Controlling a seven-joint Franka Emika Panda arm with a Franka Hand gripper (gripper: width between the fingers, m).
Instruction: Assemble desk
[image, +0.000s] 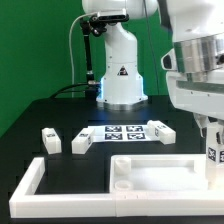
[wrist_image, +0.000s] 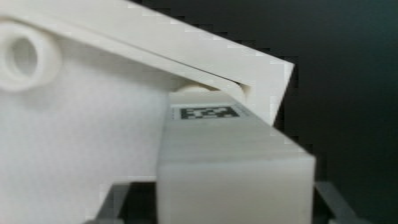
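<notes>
My gripper (image: 211, 150) is at the exterior view's right, shut on a white blocky leg (image: 212, 156) with a small tag. It holds the leg upright over the right end of the white rimmed tabletop panel (image: 150, 172). In the wrist view the held leg (wrist_image: 235, 160) fills the space between the dark fingers (wrist_image: 125, 203), and its tagged far end reaches the panel's corner (wrist_image: 231, 75). I cannot tell whether the leg touches the panel. A round socket (wrist_image: 22, 55) shows on the panel. Two loose legs (image: 50, 140) (image: 80, 143) lie to the left, and a third (image: 160, 128) lies behind.
A long white L-shaped border rail (image: 30, 185) runs along the front and left of the black table. The marker board (image: 125, 132) lies flat behind the panel. The robot's white base (image: 120, 70) stands at the back.
</notes>
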